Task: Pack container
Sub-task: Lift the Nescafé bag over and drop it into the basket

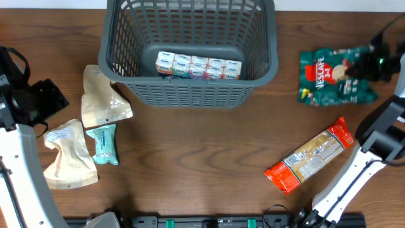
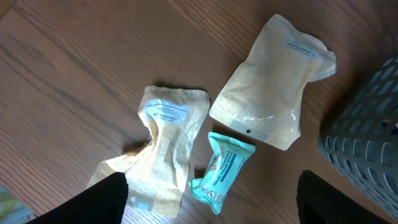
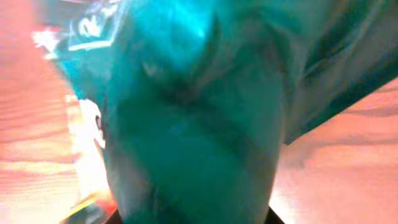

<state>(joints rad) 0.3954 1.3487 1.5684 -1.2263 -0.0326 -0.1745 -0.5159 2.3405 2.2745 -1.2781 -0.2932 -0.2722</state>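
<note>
The dark grey lattice container (image 1: 190,95) stands at the back centre and holds a row of small boxed packs (image 1: 199,66). Its corner shows in the left wrist view (image 2: 367,137). My right gripper (image 1: 373,60) is on the right end of a green coffee bag (image 1: 329,76). That bag fills the right wrist view (image 3: 199,112), packed between the fingers (image 3: 193,218). My left gripper (image 1: 50,101) is open and empty above two tan pouches (image 2: 270,81) (image 2: 165,146) and a teal packet (image 2: 224,168), with its fingertips (image 2: 211,202) apart.
A long pasta packet with red ends (image 1: 310,155) lies diagonally at the right front. The tan pouches (image 1: 104,98) (image 1: 68,155) and the teal packet (image 1: 103,144) lie left of the container. The arm bases stand along the front edge.
</note>
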